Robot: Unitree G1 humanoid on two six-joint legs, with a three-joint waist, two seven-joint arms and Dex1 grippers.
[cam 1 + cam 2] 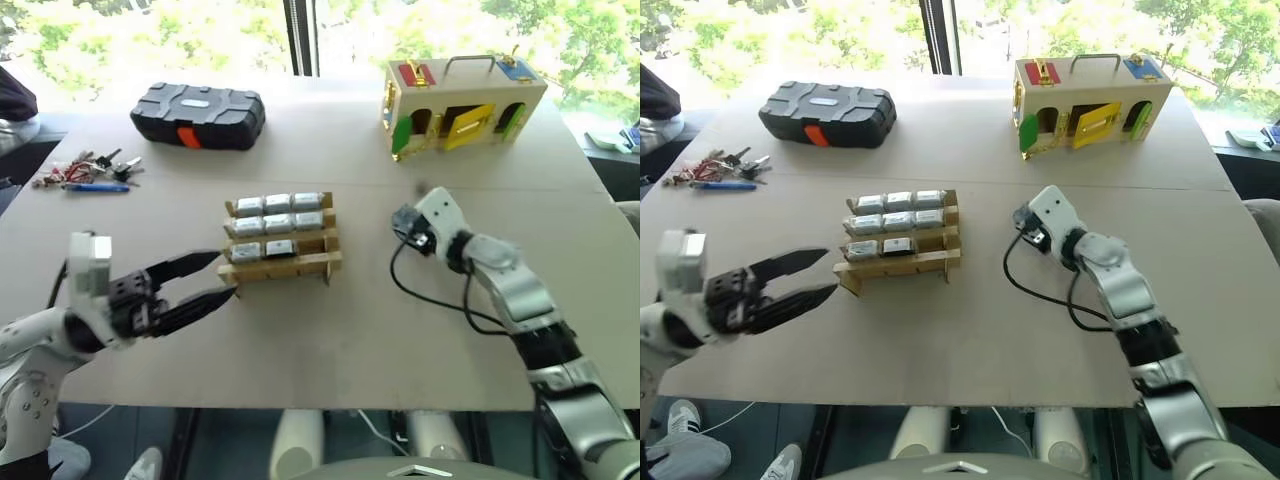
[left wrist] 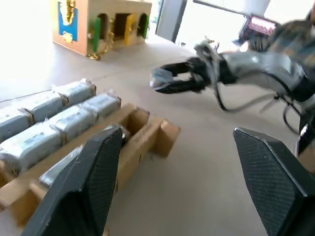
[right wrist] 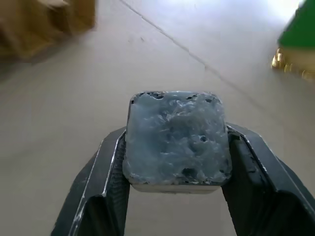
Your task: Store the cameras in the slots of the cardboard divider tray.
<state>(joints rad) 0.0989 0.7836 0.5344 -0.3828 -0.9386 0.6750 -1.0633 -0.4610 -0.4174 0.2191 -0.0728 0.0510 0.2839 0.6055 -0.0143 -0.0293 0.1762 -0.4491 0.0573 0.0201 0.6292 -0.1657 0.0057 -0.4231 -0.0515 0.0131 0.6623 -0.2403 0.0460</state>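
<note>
Notably, no writing reads on the gripped camera (image 3: 176,140)

Cardboard divider tray (image 1: 284,262) sitting mid-table, loaded with wrapped silver-grey cameras (image 1: 278,221) in rows of three. Left gripper (image 1: 226,275) coming in from 8 o'clock of the tray, black fingers (image 1: 192,263) spread apart, tips right at the tray's near-left corner. Right gripper (image 1: 408,226) off at 3 o'clock of the tray, well apart from it, black cable looping underneath. Black hard case (image 1: 198,114) up at 11 o'clock, wooden box with coloured doors (image 1: 461,105) at 1 o'clock, bunch of keys (image 1: 88,171) way out at 10 o'clock.
</note>
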